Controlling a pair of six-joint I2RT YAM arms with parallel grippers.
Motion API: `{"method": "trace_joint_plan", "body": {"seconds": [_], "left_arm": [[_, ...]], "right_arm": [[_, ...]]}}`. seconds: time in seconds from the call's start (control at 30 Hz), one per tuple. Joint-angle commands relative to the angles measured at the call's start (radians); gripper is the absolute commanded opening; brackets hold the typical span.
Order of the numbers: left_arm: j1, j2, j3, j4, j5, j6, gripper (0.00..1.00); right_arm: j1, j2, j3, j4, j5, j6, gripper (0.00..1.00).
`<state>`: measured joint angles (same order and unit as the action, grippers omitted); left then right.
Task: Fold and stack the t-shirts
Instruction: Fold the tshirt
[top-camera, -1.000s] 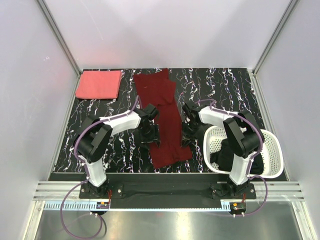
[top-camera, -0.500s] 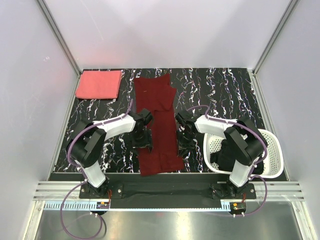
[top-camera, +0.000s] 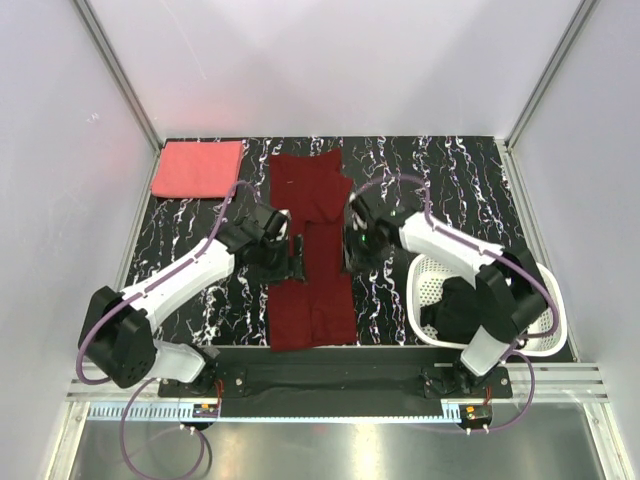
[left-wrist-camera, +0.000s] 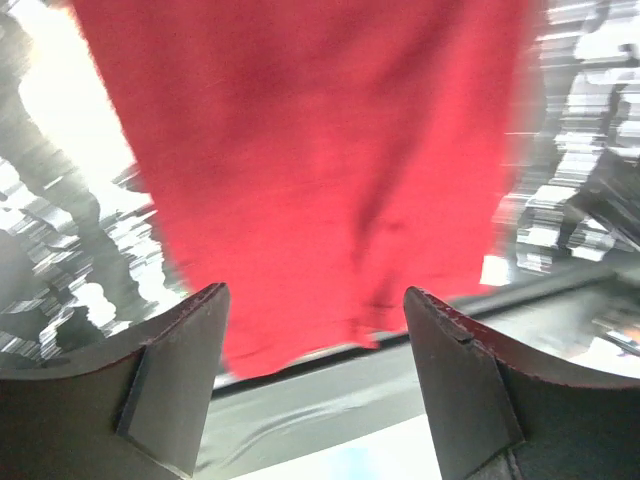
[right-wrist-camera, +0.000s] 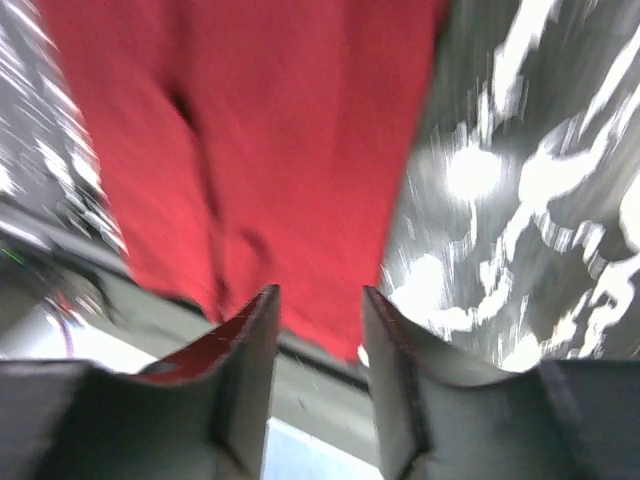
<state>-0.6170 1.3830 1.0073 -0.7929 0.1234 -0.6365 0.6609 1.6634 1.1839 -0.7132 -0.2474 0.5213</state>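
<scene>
Maroon t-shirt (top-camera: 315, 295) lies lengthwise between spread left end effector (left-wrist-camera: 312, 295) and spread right end effector (right-wrist-camera: 318, 292).

The left arm (top-camera: 190, 280) and the right arm (top-camera: 450, 240) have smooth white shells on their links and bulky black joint housings, and the 2 stand on black bases (top-camera: 195, 375) fixed to a long black plate (top-camera: 330, 378). A thin purple cable (top-camera: 122, 435) loops out from each base and runs up along its arm. The left tool (left-wrist-camera: 315, 330) and the right tool (right-wrist-camera: 318, 340) each end in 2 flat, dark grey fingers (left-wrist-camera: 170, 380) with slanted tips.
</scene>
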Motion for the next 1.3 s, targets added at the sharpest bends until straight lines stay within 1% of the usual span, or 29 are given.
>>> {"method": "trace_joint_plan", "body": {"seconds": [0.0, 0.03, 0.07, 0.1, 0.13, 0.17, 0.2, 0.23, 0.27, 0.3, 0.33, 0.37, 0.4, 0.5, 0.6, 0.63, 0.73, 0.77, 0.8, 0.87, 0.93, 1.0, 1.03, 1.27], "left_arm": [[-0.006, -0.01, -0.018, 0.155, 0.175, 0.005, 0.74], [-0.006, 0.001, -0.024, 0.182, 0.185, 0.001, 0.73], [-0.006, 0.011, -0.026, 0.184, 0.188, -0.002, 0.72], [-0.006, 0.031, -0.029, 0.185, 0.183, 0.0, 0.71], [-0.006, 0.039, -0.032, 0.195, 0.182, 0.006, 0.71], [-0.006, 0.047, -0.048, 0.202, 0.185, 0.017, 0.71], [-0.006, 0.053, -0.058, 0.211, 0.197, 0.024, 0.7], [-0.006, 0.063, -0.061, 0.222, 0.205, 0.034, 0.7], [-0.006, 0.067, -0.067, 0.222, 0.205, 0.055, 0.69], [-0.007, 0.07, -0.068, 0.224, 0.206, 0.066, 0.69], [-0.006, 0.064, -0.07, 0.222, 0.206, 0.078, 0.69], [-0.006, 0.062, -0.07, 0.218, 0.205, 0.101, 0.69], [-0.007, 0.06, -0.069, 0.216, 0.2, 0.112, 0.69], [-0.006, 0.051, -0.079, 0.207, 0.193, 0.132, 0.69], [-0.006, 0.027, -0.101, 0.204, 0.202, 0.126, 0.68], [-0.006, 0.016, -0.108, 0.205, 0.203, 0.124, 0.68], [-0.006, -0.019, -0.133, 0.199, 0.209, 0.12, 0.68], [-0.006, -0.022, -0.136, 0.196, 0.209, 0.124, 0.68], [-0.006, -0.028, -0.141, 0.192, 0.214, 0.129, 0.68], [-0.006, -0.025, -0.141, 0.176, 0.216, 0.141, 0.68], [-0.006, -0.025, -0.141, 0.172, 0.216, 0.147, 0.67], [-0.004, -0.024, -0.138, 0.172, 0.217, 0.152, 0.68], [-0.004, -0.024, -0.136, 0.172, 0.217, 0.155, 0.67], [0.002, -0.013, -0.134, 0.17, 0.217, 0.17, 0.67]], "right_arm": [[-0.046, 0.047, 0.191, 0.101, 0.115, -0.004, 0.48], [-0.072, 0.074, 0.233, 0.104, 0.115, 0.008, 0.5], [-0.125, 0.138, 0.278, 0.103, 0.109, 0.038, 0.51], [-0.156, 0.172, 0.371, 0.101, 0.102, 0.055, 0.53], [-0.185, 0.211, 0.42, 0.103, 0.09, 0.074, 0.54], [-0.239, 0.289, 0.468, 0.104, 0.051, 0.1, 0.55], [-0.257, 0.326, 0.552, 0.133, 0.027, 0.106, 0.56], [-0.273, 0.399, 0.592, 0.152, 0.01, 0.103, 0.57], [-0.283, 0.435, 0.633, 0.168, 0.01, 0.085, 0.61], [-0.296, 0.472, 0.711, 0.196, 0.008, 0.066, 0.62], [-0.3, 0.508, 0.753, 0.205, 0.011, 0.048, 0.63], [-0.303, 0.58, 0.798, 0.211, 0.016, 0.02, 0.64], [-0.308, 0.616, 0.874, 0.222, 0.011, 0.019, 0.64], [-0.311, 0.726, 0.966, 0.274, -0.009, 0.028, 0.64], [-0.31, 0.777, 0.978, 0.332, 0.04, 0.058, 0.61], [-0.313, 0.789, 0.973, 0.345, 0.08, 0.077, 0.58], [-0.316, 0.805, 0.941, 0.417, 0.088, 0.105, 0.52], [-0.316, 0.823, 0.941, 0.425, 0.098, 0.115, 0.5], [-0.314, 0.835, 0.96, 0.419, 0.105, 0.118, 0.44], [-0.316, 0.869, 0.98, 0.408, 0.117, 0.117, 0.38], [-0.316, 0.883, 0.994, 0.399, 0.14, 0.126, 0.34], [-0.316, 0.895, 0.996, 0.391, 0.148, 0.132, 0.35], [-0.316, 0.897, 0.994, 0.391, 0.157, 0.132, 0.37], [-0.317, 0.906, 1.007, 0.353, 0.235, 0.062, 0.41]]}}
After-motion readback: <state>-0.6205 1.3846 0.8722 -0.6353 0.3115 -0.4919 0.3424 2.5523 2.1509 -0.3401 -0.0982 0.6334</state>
